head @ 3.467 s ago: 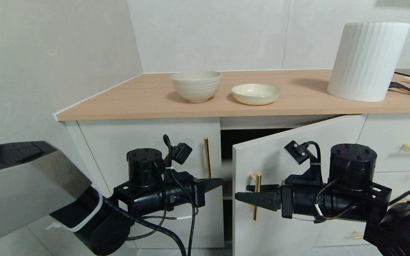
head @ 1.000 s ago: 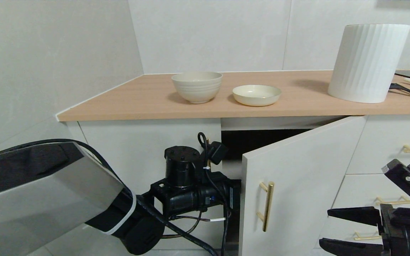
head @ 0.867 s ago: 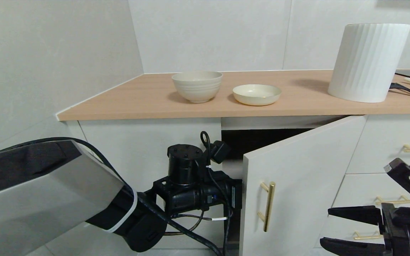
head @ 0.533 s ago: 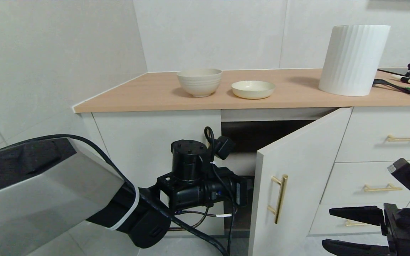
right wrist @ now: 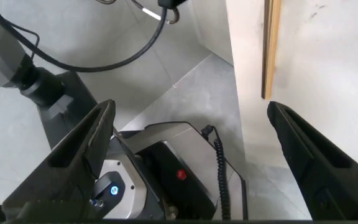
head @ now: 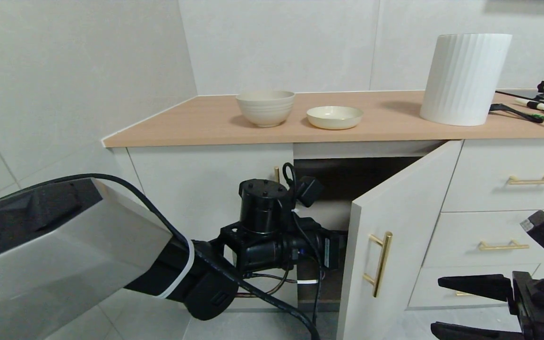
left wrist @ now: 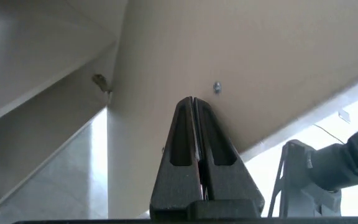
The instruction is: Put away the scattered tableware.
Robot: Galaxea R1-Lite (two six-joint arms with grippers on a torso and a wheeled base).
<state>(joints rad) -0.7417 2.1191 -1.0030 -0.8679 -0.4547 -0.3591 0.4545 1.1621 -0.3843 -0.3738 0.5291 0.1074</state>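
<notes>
A cream ribbed bowl and a shallow cream dish stand side by side on the wooden countertop. Below them the right cabinet door with its gold handle stands partly open. My left arm reaches into the gap behind that door. In the left wrist view my left gripper is shut and empty, its tip against the door's inner face. My right gripper hangs open and empty low at the right, in front of the door, apart from the handle.
A tall white ribbed container stands on the counter to the right, with dark utensils beyond it. Drawers with gold handles lie right of the open door. A tiled wall closes the left side. The cabinet interior is dark.
The head camera has shifted. The right gripper drew back from the door handle to the lower right. The left arm moved into the gap, and the door swung wider.
</notes>
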